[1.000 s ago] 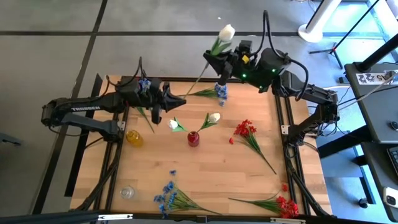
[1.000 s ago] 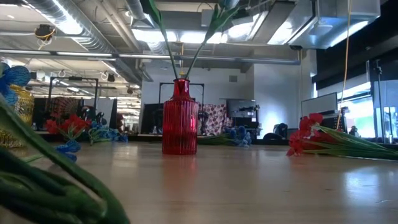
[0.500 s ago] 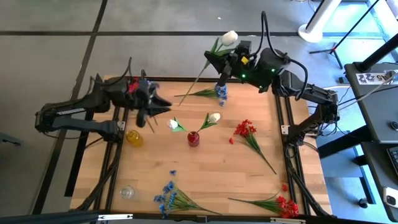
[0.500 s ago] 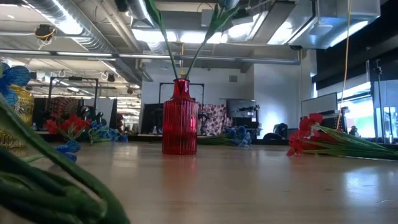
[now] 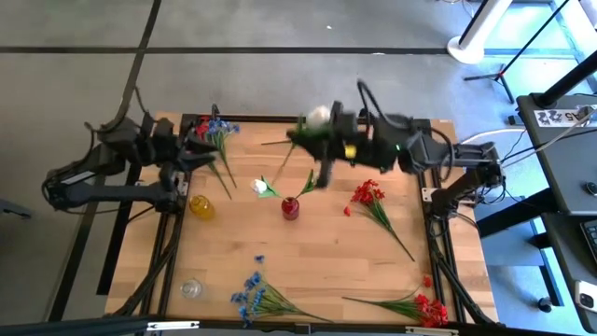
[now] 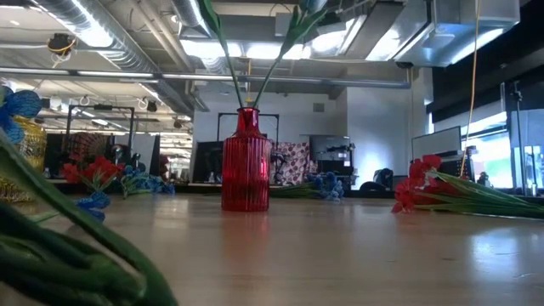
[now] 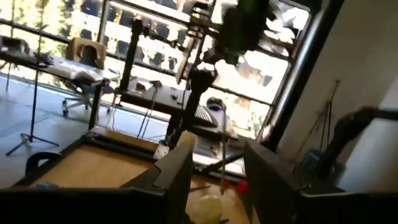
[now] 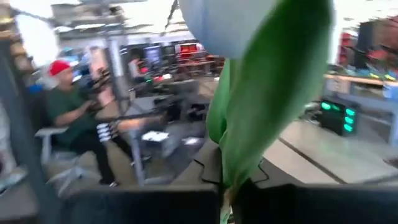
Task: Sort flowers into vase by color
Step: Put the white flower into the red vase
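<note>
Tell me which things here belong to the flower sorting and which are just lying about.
Job:
- red vase holding white flowers
- white flower in the right gripper
- blue flowers by the left gripper
- red flowers
- blue bunch
- yellow vase
- clear vase

Lying about:
- tripod on the floor
- seated person behind

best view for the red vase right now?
Low view: the red vase stands full-height, side-on, two green stems rising from its neck. High view shows only its top, small. Neither wrist view shows it.
</note>
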